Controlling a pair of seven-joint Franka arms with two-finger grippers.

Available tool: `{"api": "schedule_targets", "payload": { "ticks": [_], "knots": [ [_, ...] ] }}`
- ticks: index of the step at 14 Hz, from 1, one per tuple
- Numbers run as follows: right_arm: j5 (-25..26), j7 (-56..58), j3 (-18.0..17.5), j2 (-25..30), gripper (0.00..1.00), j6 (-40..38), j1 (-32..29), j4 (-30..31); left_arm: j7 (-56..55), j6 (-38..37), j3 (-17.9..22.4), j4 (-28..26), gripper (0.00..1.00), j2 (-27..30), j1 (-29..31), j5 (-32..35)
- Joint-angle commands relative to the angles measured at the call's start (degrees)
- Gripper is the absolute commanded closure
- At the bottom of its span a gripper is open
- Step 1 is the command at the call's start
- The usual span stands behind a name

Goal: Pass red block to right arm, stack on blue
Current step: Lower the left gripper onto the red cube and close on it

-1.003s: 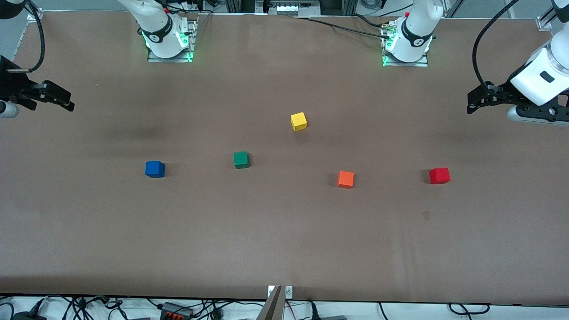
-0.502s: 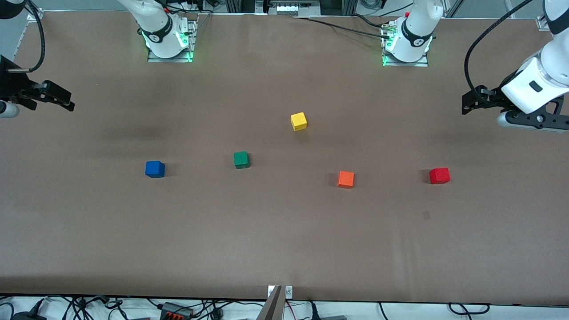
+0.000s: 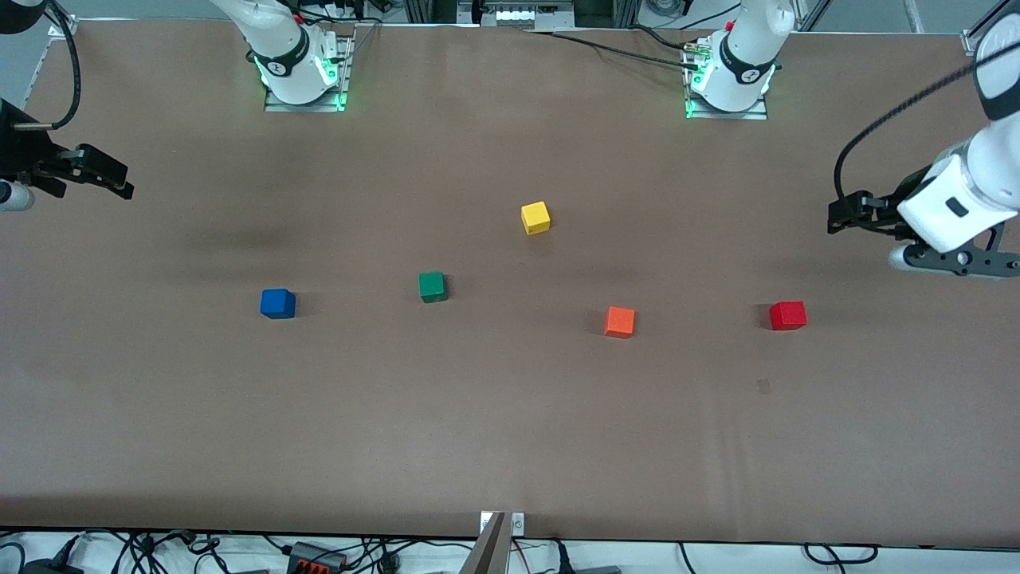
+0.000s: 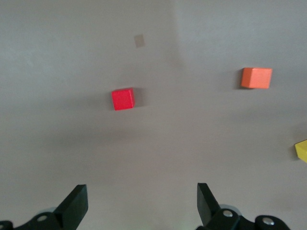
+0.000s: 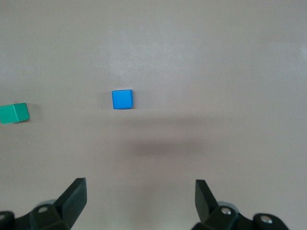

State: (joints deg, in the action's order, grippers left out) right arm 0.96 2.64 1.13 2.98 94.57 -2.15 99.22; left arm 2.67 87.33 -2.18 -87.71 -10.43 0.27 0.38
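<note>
The red block [image 3: 788, 315] sits on the brown table toward the left arm's end, and the left wrist view shows it [image 4: 123, 99] ahead of the fingers. My left gripper [image 3: 837, 217] hangs open and empty in the air over the table's edge at that end, apart from the block; its jaws [image 4: 142, 191] stand wide. The blue block [image 3: 277, 304] rests toward the right arm's end and shows in the right wrist view [image 5: 122, 99]. My right gripper [image 3: 119, 182] waits open and empty over the table's edge at its own end [image 5: 140, 187].
A green cube [image 3: 432, 286] stands beside the blue block, toward the middle. An orange cube [image 3: 619, 321] lies between the green cube and the red block. A yellow cube [image 3: 535, 218] sits farther from the front camera. A small dark mark [image 3: 763, 387] lies nearer the camera than the red block.
The left arm has swung its gripper closer to the red block and tilted it down. The right arm and all cubes have stayed put.
</note>
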Motion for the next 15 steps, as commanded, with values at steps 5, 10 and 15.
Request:
{"api": "schedule_targets", "payload": {
  "ticks": [5, 10, 15],
  "knots": [
    [-0.1, 0.7, -0.4, 1.6, 0.0, -0.2, -0.3, 1.5, 1.4, 21.3, -0.1, -14.9, 0.0, -4.4, 5.0, -0.2],
    [-0.2, 0.7, -0.4, 1.5, 0.0, -0.3, -0.3, 1.5, 2.8, 48.8, -0.1, -28.8, 0.0, -7.7, 5.1, 0.4],
    [-0.2, 0.7, -0.4, 1.5, 0.0, -0.3, -0.3, 1.5, 3.4, 53.6, -0.1, -29.7, 0.0, -14.0, 7.8, 1.4]
  ]
}}
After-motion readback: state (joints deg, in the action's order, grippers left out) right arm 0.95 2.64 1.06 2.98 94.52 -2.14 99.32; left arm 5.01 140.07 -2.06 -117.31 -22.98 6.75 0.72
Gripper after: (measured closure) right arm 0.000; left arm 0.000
